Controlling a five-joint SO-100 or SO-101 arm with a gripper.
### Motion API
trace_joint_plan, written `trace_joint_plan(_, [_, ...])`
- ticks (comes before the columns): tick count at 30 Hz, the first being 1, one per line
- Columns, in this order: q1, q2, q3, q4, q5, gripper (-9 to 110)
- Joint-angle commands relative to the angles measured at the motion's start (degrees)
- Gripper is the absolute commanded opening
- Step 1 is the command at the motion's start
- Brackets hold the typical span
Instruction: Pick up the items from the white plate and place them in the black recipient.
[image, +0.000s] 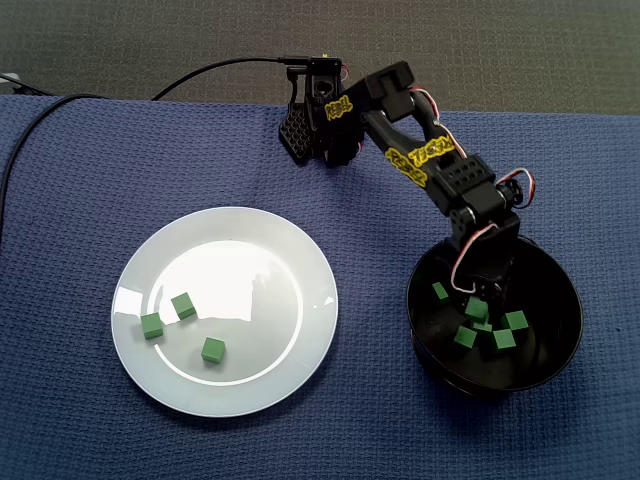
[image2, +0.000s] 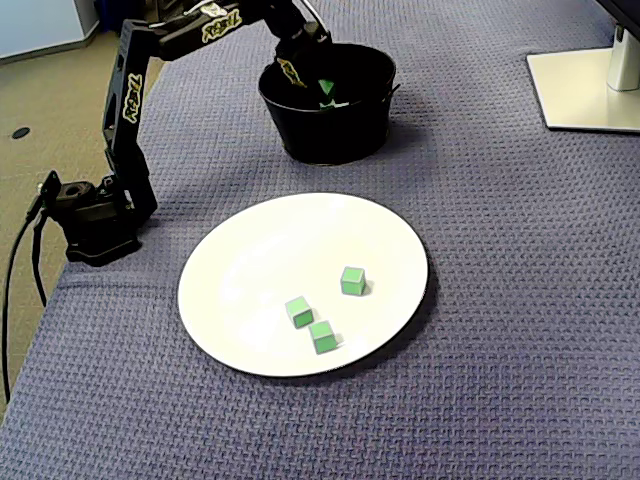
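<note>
Three green cubes lie on the white plate (image: 225, 225); in the fixed view from above they sit in its lower left part: one (image: 152, 325) nearest the left rim, one (image: 183, 305) just beside it, and one (image: 213, 350) a little apart to the lower right; none of the three touch. In the fixed view from the side the same three show as a close pair (image2: 299, 312) (image2: 323, 336) towards the near rim and a single cube (image2: 352, 280) to their right.

There is one black bowl (image: 560, 345), standing to the right of the plate in the view from above and apart from it; it holds at least five green cubes, among them one (image: 440, 291) alone at the left and four (image: 516, 320) (image: 504, 339) (image: 466, 337) (image: 477, 310) bunched near the middle; the arm covers part of the heap, so the full count is not sure.

One arm (image: 430, 160) reaches from its base (image2: 90, 215) down into the bowl; the gripper (image: 480, 298) is inside the rim, right over the bunched cubes; whether its jaws are apart or clamped on a cube cannot be told in either view.

All of this rests on one blue cloth (image: 60, 420); one cable (image: 200, 75) runs to the base; one pale stand (image2: 590, 85) sits at the far right in the side view.
</note>
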Motion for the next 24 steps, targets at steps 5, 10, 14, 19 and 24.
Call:
trace_joint_plan(5, [2.29,9.23,-9.67,13.27,-1.58,39])
trace_joint_plan(10, [15.29,21.36,-13.71,22.76,-4.57,36])
trace_joint_plan(14, [30.41,27.51,-11.69,24.08,-10.55,37])
trace_joint_plan(19, [52.38,27.16,-9.49,20.3,-13.1,36])
trace_joint_plan(24, [65.21,21.36,-2.72,16.35,-16.35,35])
